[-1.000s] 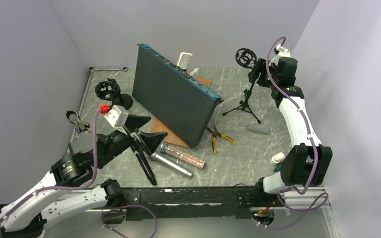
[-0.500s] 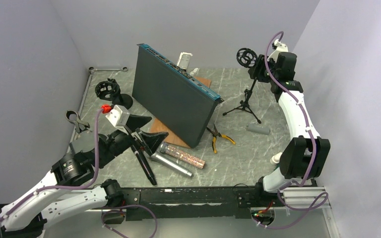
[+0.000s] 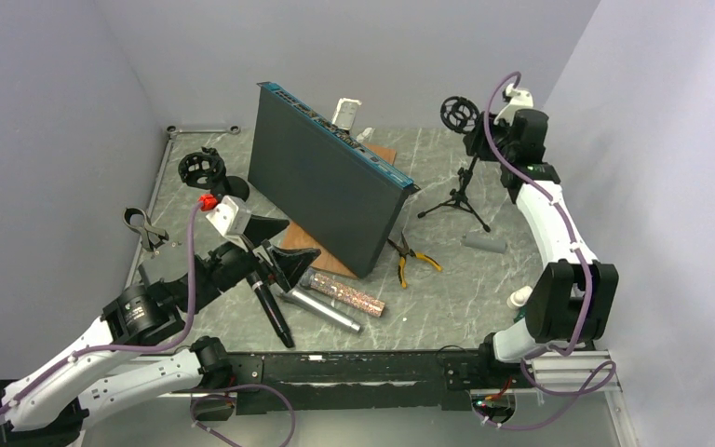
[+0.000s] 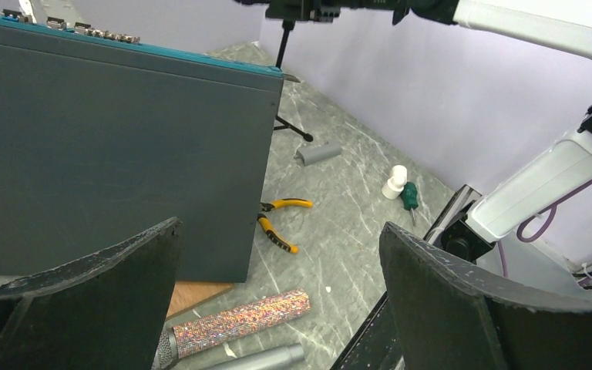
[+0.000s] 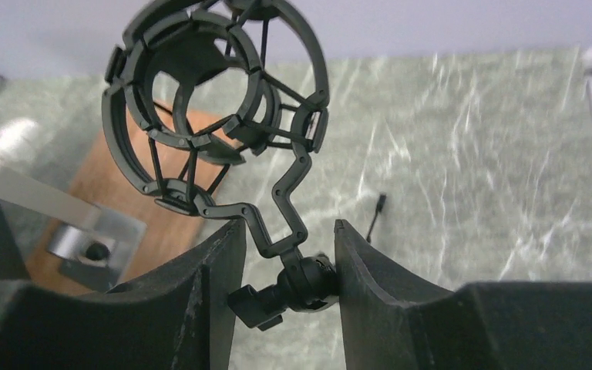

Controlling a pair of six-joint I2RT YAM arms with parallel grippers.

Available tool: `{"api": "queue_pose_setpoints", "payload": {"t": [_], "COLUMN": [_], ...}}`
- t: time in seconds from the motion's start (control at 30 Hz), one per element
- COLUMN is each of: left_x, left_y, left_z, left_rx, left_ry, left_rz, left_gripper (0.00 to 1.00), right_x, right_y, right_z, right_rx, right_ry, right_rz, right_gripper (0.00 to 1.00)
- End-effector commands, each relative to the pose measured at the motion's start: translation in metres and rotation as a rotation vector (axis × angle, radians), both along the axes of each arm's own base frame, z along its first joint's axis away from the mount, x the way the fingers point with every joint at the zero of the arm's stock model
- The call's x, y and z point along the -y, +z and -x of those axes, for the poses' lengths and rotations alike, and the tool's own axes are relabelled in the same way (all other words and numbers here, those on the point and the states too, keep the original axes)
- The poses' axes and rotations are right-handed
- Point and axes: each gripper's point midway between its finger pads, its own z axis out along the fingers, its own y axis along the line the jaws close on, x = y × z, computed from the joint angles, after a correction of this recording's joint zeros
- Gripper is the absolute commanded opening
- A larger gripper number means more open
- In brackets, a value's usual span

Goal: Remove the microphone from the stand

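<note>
Narrowing since a second ago, the right gripper [image 5: 285,239] pinches the black plastic swivel joint [image 5: 301,285] beneath the black round shock mount [image 5: 208,108] on the black tripod stand [image 3: 461,191]. The left gripper [image 4: 277,227] gapes wide above the slim black handheld microphone [image 3: 270,303], which lies on the grey marble table [image 3: 447,298].

A robotics lab cell: bare lilac walls [image 3: 47,112] enclose a marble-patterned table [image 3: 447,298] with a mounting rail [image 3: 354,365].

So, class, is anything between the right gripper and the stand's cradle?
Nothing visible. The right gripper has a finger on either side of the joint just below the empty-looking cradle on the stand.
</note>
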Motion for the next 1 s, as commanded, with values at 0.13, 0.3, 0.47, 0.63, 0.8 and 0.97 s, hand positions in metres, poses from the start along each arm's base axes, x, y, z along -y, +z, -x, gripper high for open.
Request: {"api": "queue_pose_setpoints", "payload": {"t": [0.13, 0.3, 0.47, 0.63, 0.8, 0.97], "left_x": [-0.001, -0.001, 0.003, 0.001, -0.017, -0.06], "left_y": [0.017, 0.019, 0.02, 0.022, 0.027, 0.039], "left_z": [0.004, 0.004, 0.004, 0.001, -0.005, -0.018], "left_rx": [0.025, 0.027, 0.026, 0.022, 0.048, 0.102], "left_ry": [-0.014, -0.018, -0.029, -0.011, 0.072, 0.263], "left_rz": [0.045, 0.045, 0.045, 0.049, 0.048, 0.047], "left_gripper": [1.0, 1.0, 0.99, 0.99, 0.99, 1.0], "right_x": [0.008, 0.012, 0.008, 0.017, 0.023, 0.024], "right_y": [-0.112, -0.124, -0.104, -0.067, -0.019, 0.027], "right_z": [0.039, 0.041, 0.035, 0.039, 0.057, 0.079], "right_rx": [-0.309, -0.33, -0.298, -0.246, -0.167, -0.094], "right_ry": [-0.053, -0.06, -0.057, -0.122, -0.183, -0.252], "right_rz": [0.095, 0.121, 0.1, 0.099, 0.075, -0.02], "right_gripper": [0.16, 0.28, 0.61, 0.92, 1.0, 1.0]}}
